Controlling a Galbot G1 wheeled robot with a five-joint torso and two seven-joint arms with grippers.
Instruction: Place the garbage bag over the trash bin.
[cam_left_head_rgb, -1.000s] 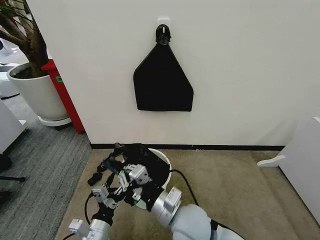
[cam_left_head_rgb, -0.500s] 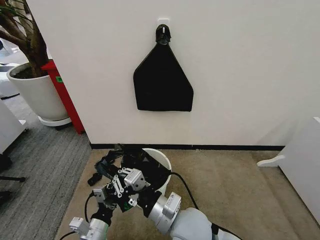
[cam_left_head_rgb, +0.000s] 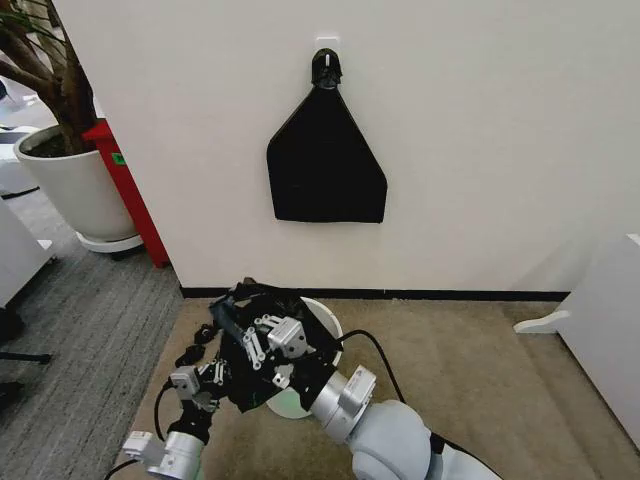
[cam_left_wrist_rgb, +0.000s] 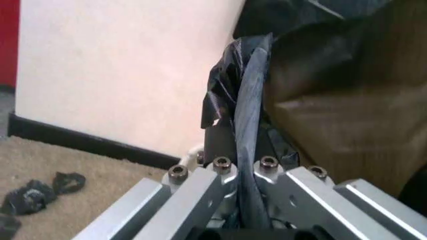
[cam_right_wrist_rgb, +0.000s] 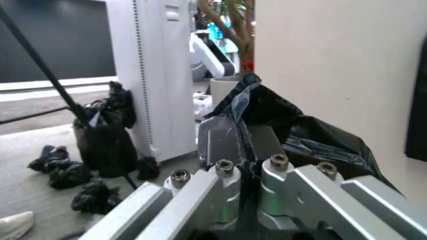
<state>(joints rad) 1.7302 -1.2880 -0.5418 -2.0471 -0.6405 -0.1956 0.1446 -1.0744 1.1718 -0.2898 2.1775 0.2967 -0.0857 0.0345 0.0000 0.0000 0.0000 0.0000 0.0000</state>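
Fingers (cam_left_wrist_rgb: 220, 150) of my left gripper (cam_left_wrist_rgb: 243, 170) and right gripper (cam_right_wrist_rgb: 247, 172) pinch the garbage bag (cam_left_head_rgb: 262, 318), held above the trash bin (cam_left_head_rgb: 325, 320) on tan carpet (cam_left_head_rgb: 470, 380) by a white wall (cam_left_head_rgb: 480, 130).

Bin by the far wall — bag held above it

The garbage bag (cam_left_head_rgb: 262, 340) is not yet on the trash bin (cam_left_head_rgb: 322, 325); a plant pot (cam_left_head_rgb: 68, 185) stands far left.

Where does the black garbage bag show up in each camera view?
Head view: garbage bag low centre, held up above the trash bin.
Left wrist view: bag edge between the left gripper fingers.
Right wrist view: bunched in the right gripper.
Shared landmark: the cream wall.
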